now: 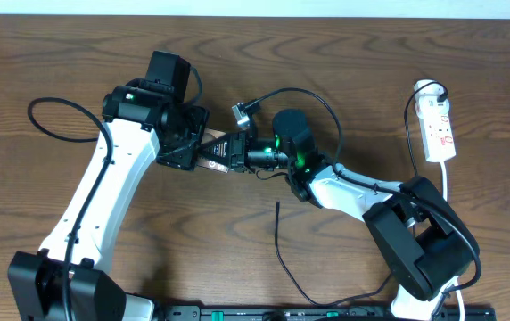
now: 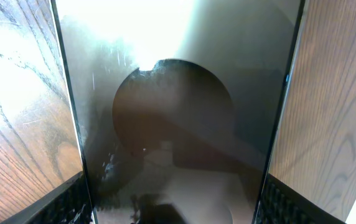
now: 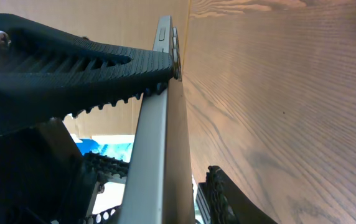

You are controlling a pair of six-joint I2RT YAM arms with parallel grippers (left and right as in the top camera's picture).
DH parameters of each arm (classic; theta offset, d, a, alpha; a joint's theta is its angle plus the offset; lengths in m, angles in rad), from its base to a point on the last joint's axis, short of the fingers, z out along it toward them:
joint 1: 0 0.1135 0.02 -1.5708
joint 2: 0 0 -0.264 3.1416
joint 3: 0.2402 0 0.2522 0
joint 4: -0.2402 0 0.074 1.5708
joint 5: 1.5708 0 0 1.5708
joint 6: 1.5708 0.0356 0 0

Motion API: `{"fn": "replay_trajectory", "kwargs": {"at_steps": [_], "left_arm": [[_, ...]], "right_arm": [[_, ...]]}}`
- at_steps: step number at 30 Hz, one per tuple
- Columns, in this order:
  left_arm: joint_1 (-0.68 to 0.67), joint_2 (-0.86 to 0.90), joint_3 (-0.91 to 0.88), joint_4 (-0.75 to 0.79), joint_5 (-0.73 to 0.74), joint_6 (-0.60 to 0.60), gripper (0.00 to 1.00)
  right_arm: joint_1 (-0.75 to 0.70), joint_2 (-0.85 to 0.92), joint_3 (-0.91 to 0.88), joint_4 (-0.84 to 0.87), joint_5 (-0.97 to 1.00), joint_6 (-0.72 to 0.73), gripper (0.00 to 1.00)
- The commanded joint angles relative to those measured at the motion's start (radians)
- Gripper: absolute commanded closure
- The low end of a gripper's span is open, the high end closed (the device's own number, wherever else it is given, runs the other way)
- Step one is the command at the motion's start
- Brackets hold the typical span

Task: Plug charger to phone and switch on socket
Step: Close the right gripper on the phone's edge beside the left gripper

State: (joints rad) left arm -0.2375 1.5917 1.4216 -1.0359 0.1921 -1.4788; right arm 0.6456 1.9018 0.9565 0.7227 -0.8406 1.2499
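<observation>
Phone (image 1: 217,153) mid-bench (image 1: 59,53), between both arms. Left gripper (image 2: 175,208) spread wide, clamping its long edges. Right gripper (image 3: 190,121) narrow, straddling its thickness: one finger touching, the other just clear. Stiff, slick slab; edges look safest. Charger (image 1: 283,245) lies loose nearby, limp; pinch behind the tip. Phone's port hidden; socket (image 1: 440,129) switch unreadable.

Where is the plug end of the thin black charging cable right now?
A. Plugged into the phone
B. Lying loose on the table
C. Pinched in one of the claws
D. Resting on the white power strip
B: in the overhead view the charger ends in a free tip lying on the bare table, apart from the phone and with nothing gripping it.
</observation>
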Motion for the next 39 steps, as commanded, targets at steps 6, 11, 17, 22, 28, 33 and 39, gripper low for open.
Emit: {"fn": "replay_trajectory", "kwargs": {"at_steps": [6, 11, 17, 22, 28, 33, 39], "left_arm": [[-0.005, -0.003, 0.009, 0.002, -0.002, -0.008, 0.93], [-0.005, -0.003, 0.009, 0.002, -0.002, -0.008, 0.92], [-0.005, -0.003, 0.009, 0.002, -0.002, -0.008, 0.93], [-0.005, -0.003, 0.009, 0.002, -0.002, -0.008, 0.93], [-0.005, -0.003, 0.009, 0.002, -0.002, -0.008, 0.93], [-0.005, -0.003, 0.009, 0.002, -0.003, -0.008, 0.93], [-0.005, -0.003, 0.009, 0.002, -0.003, -0.008, 0.93]], "right_arm": [[0.011, 0.002, 0.012, 0.002, -0.007, 0.003, 0.79], [0.011, 0.002, 0.012, 0.002, -0.007, 0.003, 0.82], [0.011, 0.002, 0.012, 0.002, -0.007, 0.003, 0.84], [0.011, 0.002, 0.012, 0.002, -0.007, 0.003, 0.87], [0.011, 0.002, 0.012, 0.003, -0.007, 0.003, 0.93], [0.011, 0.002, 0.012, 0.003, -0.007, 0.003, 0.99], [0.011, 0.002, 0.012, 0.002, -0.007, 0.003, 0.99]]}}
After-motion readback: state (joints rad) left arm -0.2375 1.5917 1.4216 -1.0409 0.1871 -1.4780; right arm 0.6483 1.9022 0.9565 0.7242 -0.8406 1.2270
